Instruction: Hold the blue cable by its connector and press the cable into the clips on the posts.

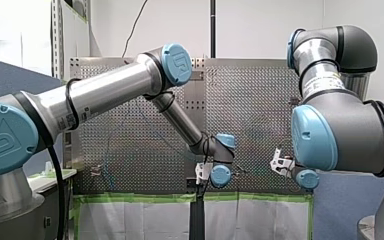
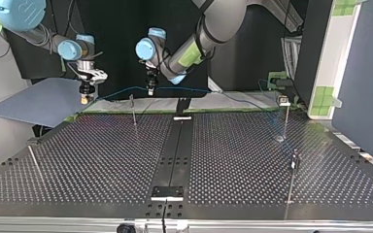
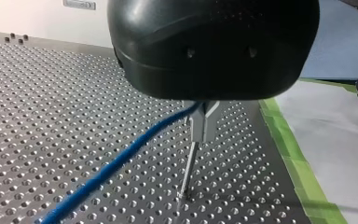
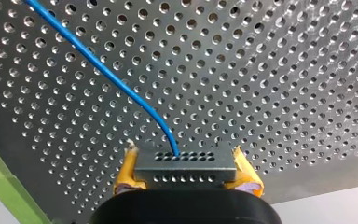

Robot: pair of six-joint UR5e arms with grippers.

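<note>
The blue cable point(image 4: 103, 74) leaves a grey perforated connector point(image 4: 186, 171), and my right gripper point(image 4: 185, 161) is shut on that connector with its yellow pads point(image 4: 127, 170). In the top view my right gripper point(image 2: 84, 99) hangs at the table's far left edge. The cable point(image 2: 194, 89) climbs from it to my left gripper point(image 2: 151, 90), then runs on to a clip post point(image 2: 285, 116) at the right. My left gripper point(image 3: 204, 136) has its metal fingers shut on the cable point(image 3: 121, 161), just above a thin post point(image 3: 189, 165).
More thin posts stand on the perforated table: one near my left gripper point(image 2: 133, 110), one at the right point(image 2: 294, 162), one at the near left point(image 2: 35, 162). A black rail point(image 2: 175, 145) runs down the middle. Green tape point(image 3: 284, 149) marks the table's far edge.
</note>
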